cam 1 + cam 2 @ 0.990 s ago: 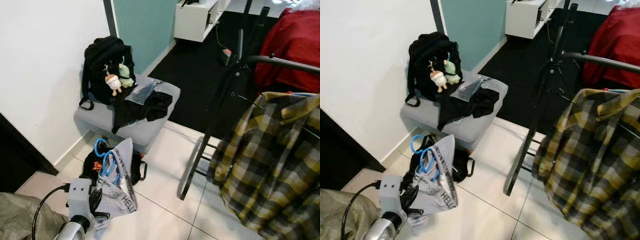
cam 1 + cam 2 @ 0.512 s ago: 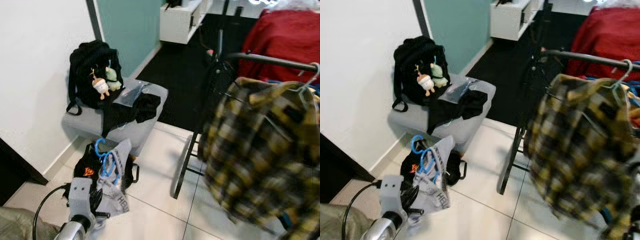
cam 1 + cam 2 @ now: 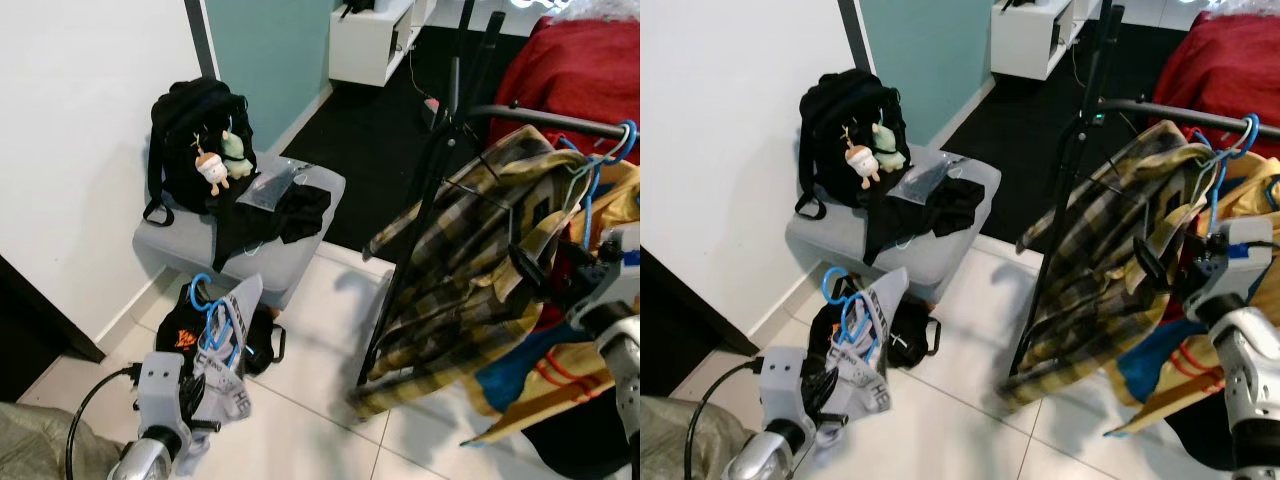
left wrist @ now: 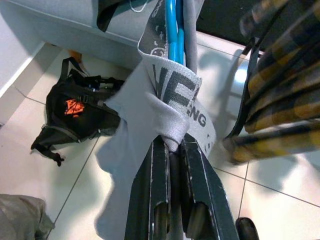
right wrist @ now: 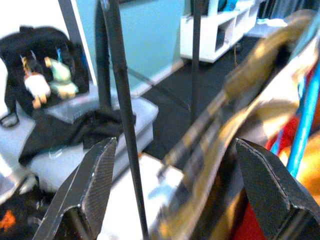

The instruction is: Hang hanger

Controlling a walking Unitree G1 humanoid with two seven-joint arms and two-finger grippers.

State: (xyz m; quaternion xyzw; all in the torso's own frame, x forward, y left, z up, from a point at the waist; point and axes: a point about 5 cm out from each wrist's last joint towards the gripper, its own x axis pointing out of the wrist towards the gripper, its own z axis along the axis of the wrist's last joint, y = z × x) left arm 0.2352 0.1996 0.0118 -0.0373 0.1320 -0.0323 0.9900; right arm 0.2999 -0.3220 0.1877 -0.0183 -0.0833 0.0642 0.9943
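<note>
A blue hanger [image 3: 216, 322] carries a grey printed garment [image 3: 238, 352] low at the left, above the floor tiles. My left gripper [image 4: 172, 149] is shut on the grey cloth just below the hanger. The black rail [image 3: 562, 121] of a clothes rack runs across the upper right, with a yellow plaid shirt [image 3: 468, 272] hanging from it on a pale grey-green hanger [image 3: 592, 158]. My right gripper [image 3: 532, 270] is raised against that shirt's side, its fingers [image 5: 95, 182] spread wide open with the rack post and shirt between them.
A grey ottoman [image 3: 185, 245] by the white wall holds a black backpack [image 3: 195, 130] with plush toys and dark clothes. A black bag [image 3: 178, 328] lies on the tiles beside it. Red bedding [image 3: 590, 65] and a white cabinet [image 3: 370, 40] stand beyond the rack.
The camera has shifted. My right arm has come up into view at the plaid shirt, which has swung and bunched sideways. The left gripper still grips the grey garment.
</note>
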